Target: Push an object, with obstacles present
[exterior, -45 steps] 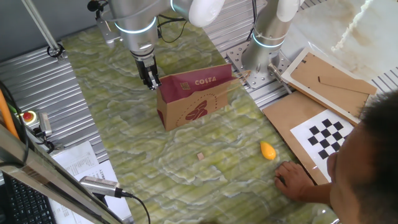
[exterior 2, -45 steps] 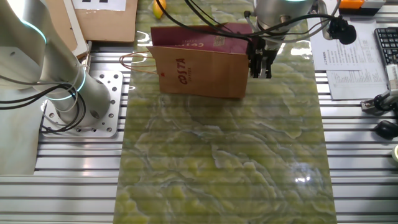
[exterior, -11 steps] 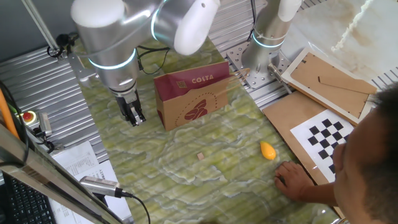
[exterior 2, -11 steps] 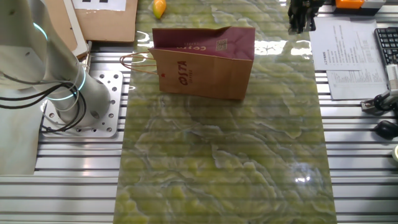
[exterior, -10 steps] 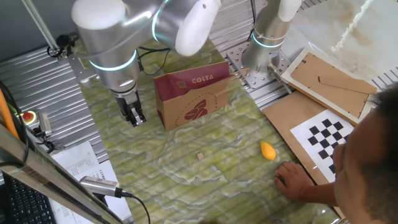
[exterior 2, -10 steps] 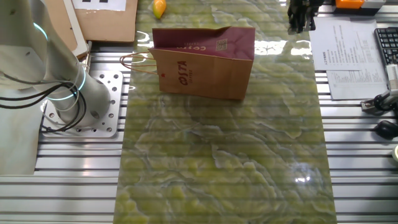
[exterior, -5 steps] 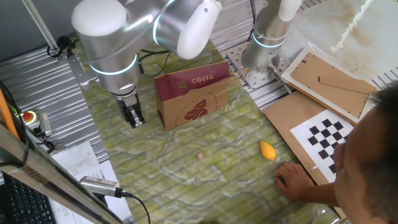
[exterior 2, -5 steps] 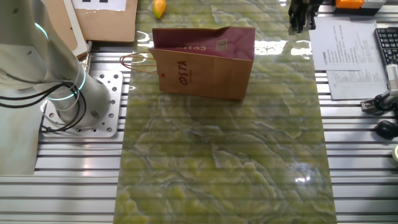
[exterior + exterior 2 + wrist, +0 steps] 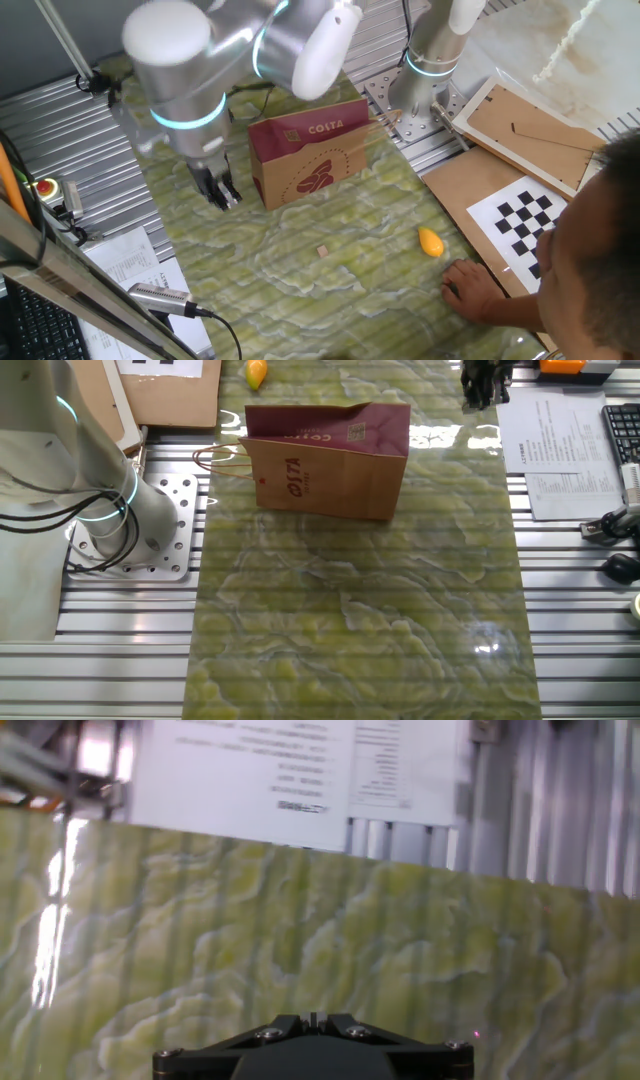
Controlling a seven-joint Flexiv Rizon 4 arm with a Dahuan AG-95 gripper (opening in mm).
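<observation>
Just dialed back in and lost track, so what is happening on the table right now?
The arm is partway through a push job and touches nothing. Its gripper hangs low over the mat beside the Costa bag, apart from it; the fingers are shut. The small tan cube it is meant to push lies out in the open nearer the camera than the bag, untouched. An orange lump lies further along, close to a person's hand resting on the mat.

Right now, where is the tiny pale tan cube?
In one fixed view, the tiny pale tan cube lies on the green marbled mat, below the brown Costa paper bag and to the left of the orange-yellow lump.
</observation>
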